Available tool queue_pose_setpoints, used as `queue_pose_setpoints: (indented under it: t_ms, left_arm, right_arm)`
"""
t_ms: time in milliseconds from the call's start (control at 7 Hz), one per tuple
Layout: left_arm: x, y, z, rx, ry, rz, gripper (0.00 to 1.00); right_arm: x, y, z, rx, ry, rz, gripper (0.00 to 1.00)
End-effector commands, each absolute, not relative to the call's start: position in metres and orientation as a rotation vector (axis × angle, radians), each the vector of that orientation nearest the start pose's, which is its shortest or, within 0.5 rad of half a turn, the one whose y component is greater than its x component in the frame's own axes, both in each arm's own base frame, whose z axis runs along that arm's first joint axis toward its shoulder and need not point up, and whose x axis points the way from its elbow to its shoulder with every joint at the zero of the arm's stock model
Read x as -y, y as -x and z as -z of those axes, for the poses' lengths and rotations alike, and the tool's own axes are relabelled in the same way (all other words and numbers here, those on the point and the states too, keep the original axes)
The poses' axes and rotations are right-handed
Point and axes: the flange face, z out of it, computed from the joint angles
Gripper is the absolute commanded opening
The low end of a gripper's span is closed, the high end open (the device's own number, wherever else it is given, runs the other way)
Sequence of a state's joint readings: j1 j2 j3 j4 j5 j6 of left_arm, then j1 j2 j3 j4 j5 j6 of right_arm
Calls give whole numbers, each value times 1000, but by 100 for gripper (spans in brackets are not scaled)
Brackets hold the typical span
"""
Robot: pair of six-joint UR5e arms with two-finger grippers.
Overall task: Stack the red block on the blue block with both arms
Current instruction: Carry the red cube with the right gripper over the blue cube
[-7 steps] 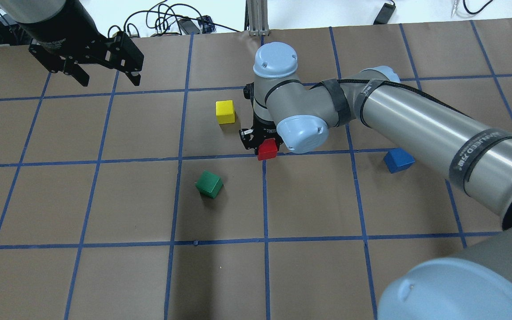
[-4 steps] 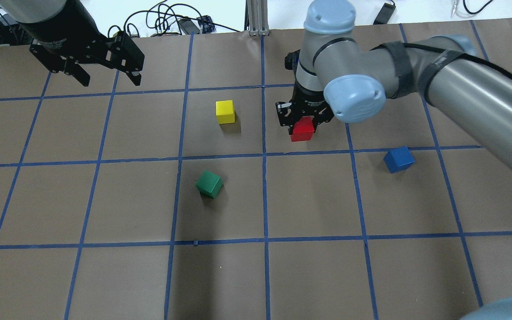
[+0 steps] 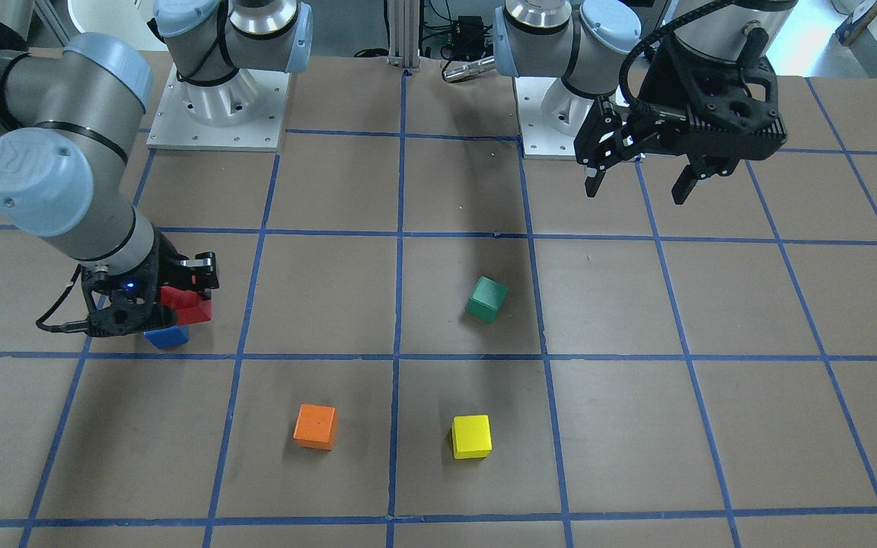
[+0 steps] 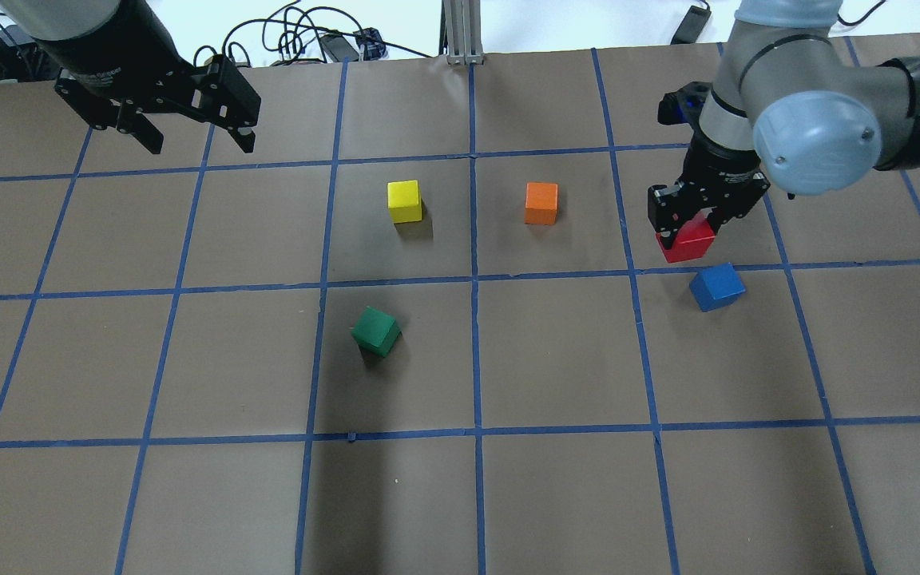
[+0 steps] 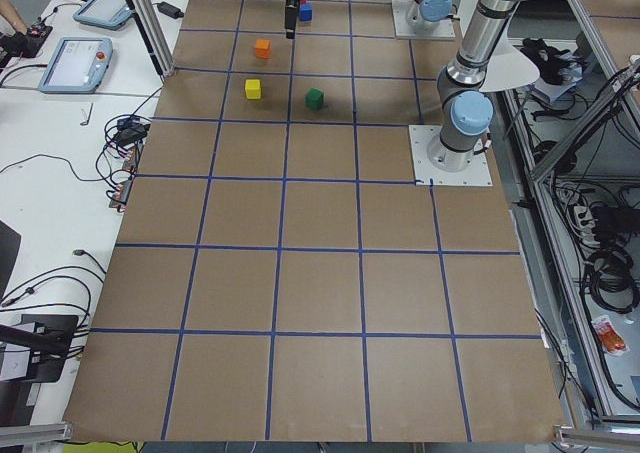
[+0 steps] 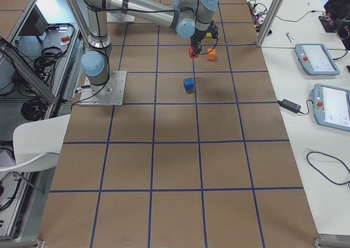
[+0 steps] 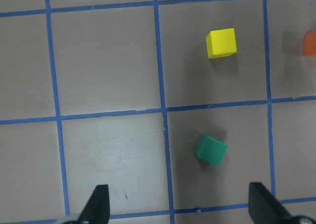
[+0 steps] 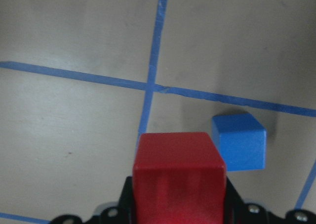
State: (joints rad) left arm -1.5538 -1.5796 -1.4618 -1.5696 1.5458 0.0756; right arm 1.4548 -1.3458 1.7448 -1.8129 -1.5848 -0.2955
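My right gripper [image 4: 691, 228] is shut on the red block [image 4: 687, 241] and holds it above the table, just beside the blue block [image 4: 716, 287]. In the right wrist view the red block [image 8: 178, 169] fills the lower middle and the blue block [image 8: 240, 141] lies on the table to its right. In the front view the red block [image 3: 189, 302] hangs over the blue block [image 3: 167, 336], which is partly hidden by the right gripper [image 3: 172, 301]. My left gripper [image 4: 192, 134] is open and empty, high over the far left of the table, also seen in the front view [image 3: 640, 179].
A yellow cube [image 4: 404, 200], an orange cube [image 4: 541, 203] and a green cube [image 4: 376, 331] lie near the table's middle. The left wrist view shows the yellow cube [image 7: 221, 42] and the green cube [image 7: 211, 149] below. Cables lie beyond the far edge.
My right arm has carried the red block to the right, from the table's middle to just beside the blue block, uncovering the orange cube. The left arm has not moved.
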Motion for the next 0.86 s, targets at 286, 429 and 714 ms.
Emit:
queue_pose_setpoints:
  t_ms: [286,429,714]
  left_arm:
    - [505,129,-538,-3156,-99,162,100]
    - [505,129,-538,-3156,-99,166,100]
    - [507,128,-542,-3151,-101,178,100]
  right_arm:
    - [537,-11,-270,-3131,414,-86,0]
    - [535,-11,-265,-3128,423,-77,0]
    - [534,-13,-258,-3113,416,-95,0]
